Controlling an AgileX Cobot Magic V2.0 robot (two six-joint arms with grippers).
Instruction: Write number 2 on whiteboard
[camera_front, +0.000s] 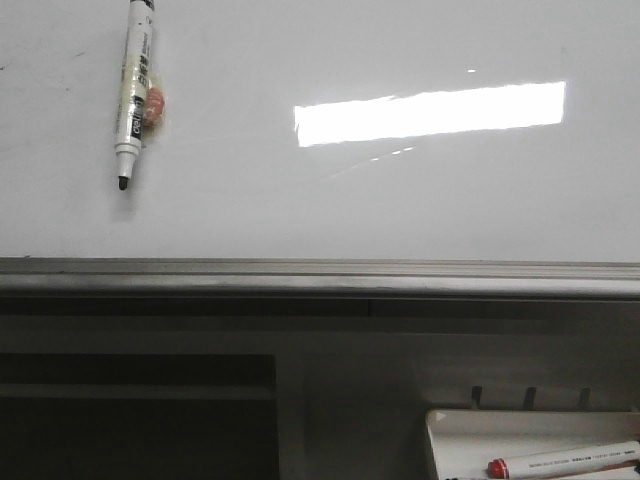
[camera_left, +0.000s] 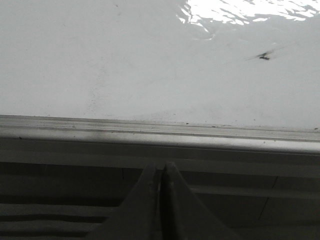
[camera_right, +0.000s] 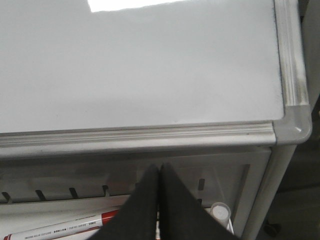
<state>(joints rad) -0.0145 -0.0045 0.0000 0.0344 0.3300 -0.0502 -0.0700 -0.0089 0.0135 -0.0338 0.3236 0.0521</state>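
Nearest the front camera, low at right: white tray (camera_front: 440, 440) holding a red-capped marker (camera_front: 565, 461), small print on its barrel too fine to read. Above that, grey metal lower edge, then whiteboard (camera_front: 330, 205), glossy, with a bright bar of glare. Board surface blank in every view: no number 2, no stroke begun. Only a small dark smudge (camera_left: 263, 56) in the left wrist view. Whole digit left to write, by this judgement. Upper left on the board: black-tipped marker (camera_front: 133, 92), uncapped, tip pointing down, lying against the board beside a small orange blob (camera_front: 155, 107); label lettering on the barrel illegible. Left gripper (camera_left: 161, 172) below the board's edge, fingers pressed together, holding nothing. Right gripper (camera_right: 159, 172) likewise closed and empty, hanging over the tray, well apart from the black-tipped marker.
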